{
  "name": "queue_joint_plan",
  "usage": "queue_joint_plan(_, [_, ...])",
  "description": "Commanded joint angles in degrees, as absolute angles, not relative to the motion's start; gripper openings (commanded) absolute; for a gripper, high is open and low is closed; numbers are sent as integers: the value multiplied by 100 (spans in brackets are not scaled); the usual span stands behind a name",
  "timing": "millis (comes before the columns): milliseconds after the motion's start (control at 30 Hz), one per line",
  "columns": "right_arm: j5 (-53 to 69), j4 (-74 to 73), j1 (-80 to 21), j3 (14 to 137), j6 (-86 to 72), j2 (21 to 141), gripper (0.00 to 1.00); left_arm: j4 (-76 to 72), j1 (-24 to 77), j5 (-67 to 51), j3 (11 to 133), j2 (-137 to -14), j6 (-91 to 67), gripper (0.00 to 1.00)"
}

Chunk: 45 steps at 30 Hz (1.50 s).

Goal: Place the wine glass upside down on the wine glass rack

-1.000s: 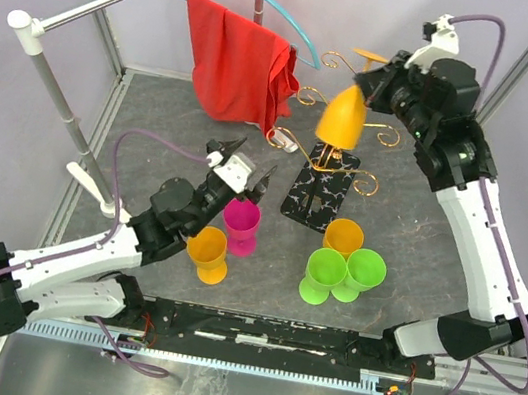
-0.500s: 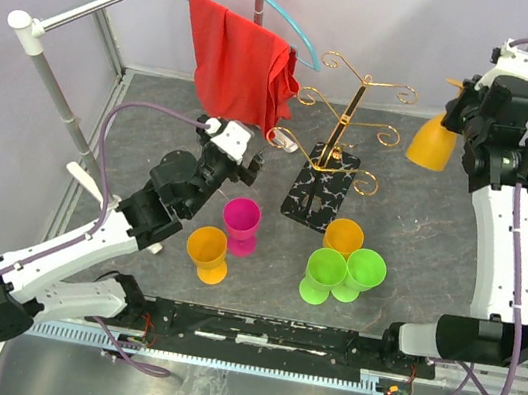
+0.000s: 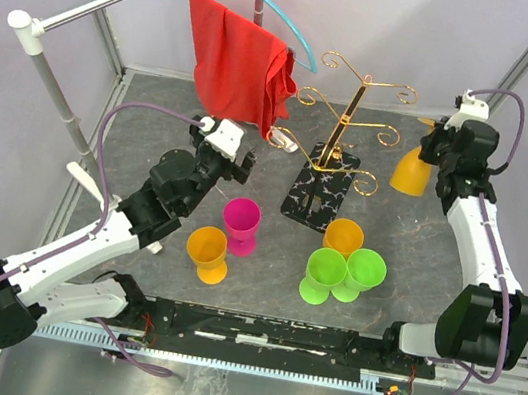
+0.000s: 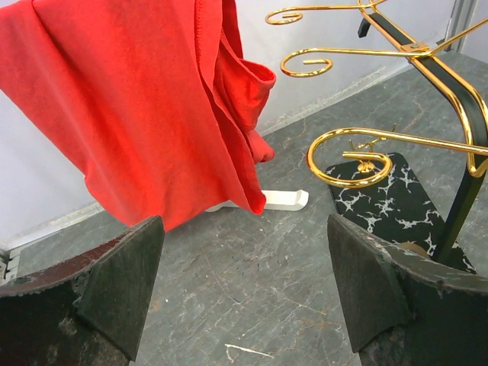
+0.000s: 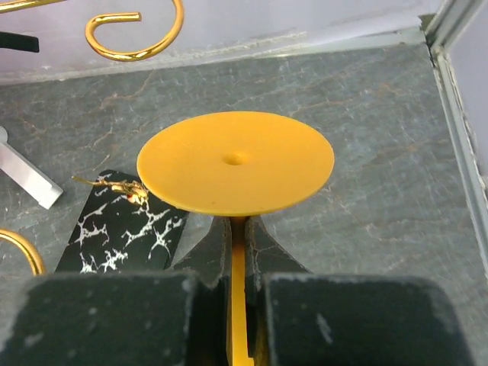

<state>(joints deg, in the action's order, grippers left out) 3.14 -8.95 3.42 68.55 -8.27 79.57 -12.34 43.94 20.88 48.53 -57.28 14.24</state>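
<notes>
The wine glass [image 3: 409, 172] is orange plastic. My right gripper [image 3: 442, 146] is shut on its stem and holds it in the air, to the right of the rack and apart from it. In the right wrist view the round foot [image 5: 236, 162] sits just past my right gripper [image 5: 238, 236], with the stem pinched between the fingers and the bowl hidden. The wine glass rack [image 3: 352, 106] is a gold scroll tree on a black marbled base [image 3: 317, 198]. Its scrolls [image 4: 358, 156] also show in the left wrist view. My left gripper [image 3: 234, 157] is open and empty, left of the rack; it also shows in the left wrist view [image 4: 244, 282].
A red cloth [image 3: 238, 59] hangs on a blue hanger [image 3: 301, 36] behind my left gripper. A pink cup [image 3: 240, 224], two orange cups [image 3: 207, 252] [image 3: 344, 235] and two green cups [image 3: 324, 274] [image 3: 366, 269] stand in front of the rack. A metal pole [image 3: 58, 92] stands at the left.
My right arm has carried the orange glass from over the rack out to the right and much lower. My left gripper has drawn back up and left, towards the cloth.
</notes>
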Motion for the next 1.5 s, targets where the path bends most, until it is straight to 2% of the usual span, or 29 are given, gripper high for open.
queue_joint_plan(0, [673, 1366, 336, 6350, -701, 7843, 1, -1806, 4280, 1943, 4789, -5697, 1209, 94])
queue_joint_plan(333, [926, 3686, 335, 5438, -748, 8142, 1, -2234, 4091, 1875, 4502, -5929, 1167, 94])
queue_joint_plan(633, [1505, 4780, 294, 5591, -1186, 9005, 1, -2700, 3808, 1753, 4245, -6079, 1033, 94])
queue_joint_plan(1467, [1550, 5552, -257, 5984, -949, 9928, 1, -3065, 3473, 1591, 4034, -6308, 977, 94])
